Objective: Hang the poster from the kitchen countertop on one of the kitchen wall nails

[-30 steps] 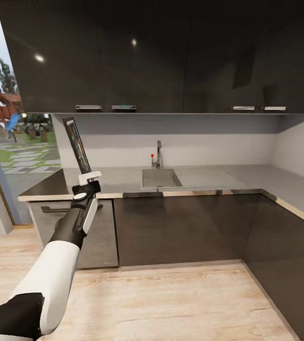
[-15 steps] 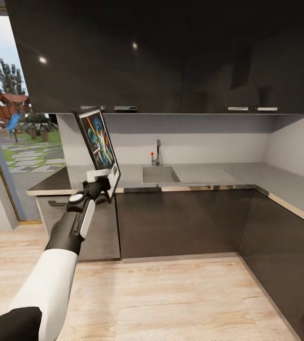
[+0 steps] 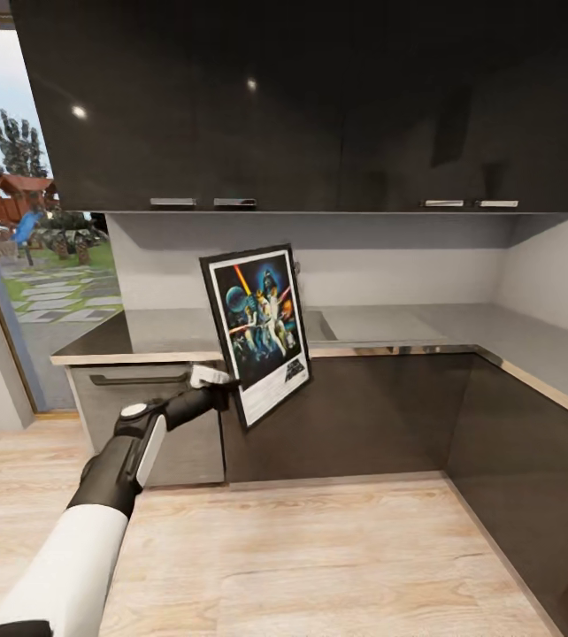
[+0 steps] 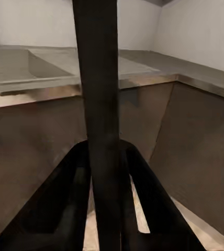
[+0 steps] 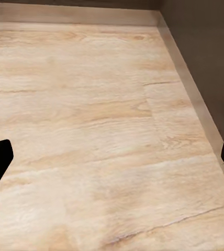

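Observation:
The Star Wars poster (image 3: 260,329), with black frame and white border, hangs upright in the air in front of the kitchen countertop (image 3: 390,326), its artwork facing me. My left gripper (image 3: 227,382) is shut on its lower left edge. In the left wrist view the poster (image 4: 99,104) is a dark edge-on band clamped between the two dark fingers (image 4: 65,201). The poster covers most of the sink in the head view; the sink basin (image 4: 18,65) appears in the left wrist view. My right gripper (image 5: 112,157) hangs open over the wooden floor, with nothing between its fingertips.
Dark wall cabinets (image 3: 319,106) hang over the counter, with dark base cabinets (image 3: 364,416) below it. The counter turns toward me along the right wall (image 3: 558,265). A glass door (image 3: 27,265) at the left looks onto a garden. Light wooden floor (image 3: 319,566) lies in front.
The left arm has dropped and swung right with the poster. The poster has turned from edge-on to face me and now covers the sink and tap. The view shifted slightly at first.

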`<state>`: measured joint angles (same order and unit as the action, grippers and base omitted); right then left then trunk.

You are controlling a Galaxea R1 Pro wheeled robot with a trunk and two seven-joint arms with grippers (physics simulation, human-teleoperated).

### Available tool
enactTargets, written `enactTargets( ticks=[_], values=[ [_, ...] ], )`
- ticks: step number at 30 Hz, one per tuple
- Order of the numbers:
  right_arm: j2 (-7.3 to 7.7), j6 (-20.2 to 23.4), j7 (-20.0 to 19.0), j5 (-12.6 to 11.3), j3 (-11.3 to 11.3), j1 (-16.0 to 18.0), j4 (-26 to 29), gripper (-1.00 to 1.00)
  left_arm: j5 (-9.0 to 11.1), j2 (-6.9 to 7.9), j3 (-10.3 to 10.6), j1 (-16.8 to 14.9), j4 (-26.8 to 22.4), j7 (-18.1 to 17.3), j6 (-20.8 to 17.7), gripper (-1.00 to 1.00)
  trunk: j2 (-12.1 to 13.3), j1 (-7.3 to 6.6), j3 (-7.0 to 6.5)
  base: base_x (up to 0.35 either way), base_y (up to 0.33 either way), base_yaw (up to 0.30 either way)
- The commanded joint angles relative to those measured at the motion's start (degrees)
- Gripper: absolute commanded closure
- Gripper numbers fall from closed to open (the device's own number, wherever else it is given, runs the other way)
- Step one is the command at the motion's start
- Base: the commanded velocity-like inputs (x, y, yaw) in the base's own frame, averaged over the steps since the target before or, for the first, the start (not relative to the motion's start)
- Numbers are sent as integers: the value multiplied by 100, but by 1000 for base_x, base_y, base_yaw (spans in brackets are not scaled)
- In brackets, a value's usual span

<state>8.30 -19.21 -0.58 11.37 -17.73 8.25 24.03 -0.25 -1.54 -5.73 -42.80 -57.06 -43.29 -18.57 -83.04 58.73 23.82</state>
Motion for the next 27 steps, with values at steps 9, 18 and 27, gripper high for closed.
enactTargets(
  ticks=[9, 18, 27],
  values=[
    [217, 156, -1886, 363, -65, 35, 1368, -100, -187, 198, -16, 58, 763, -2252, 48, 100, -4, 0, 6, 0, 0, 0],
    [1051, 1622, -5688, 320, -118, 998, 2079, -100, -334, 202, -5, 62, 1406, -2843, 308, 100, -4, 0, 6, 0, 0, 0],
    [1500, 1738, -7133, 179, -125, 1471, 2083, -100, -354, 283, -4, 61, 1535, -3755, 323, 100, -4, 0, 6, 0, 0, 0]
  ],
)
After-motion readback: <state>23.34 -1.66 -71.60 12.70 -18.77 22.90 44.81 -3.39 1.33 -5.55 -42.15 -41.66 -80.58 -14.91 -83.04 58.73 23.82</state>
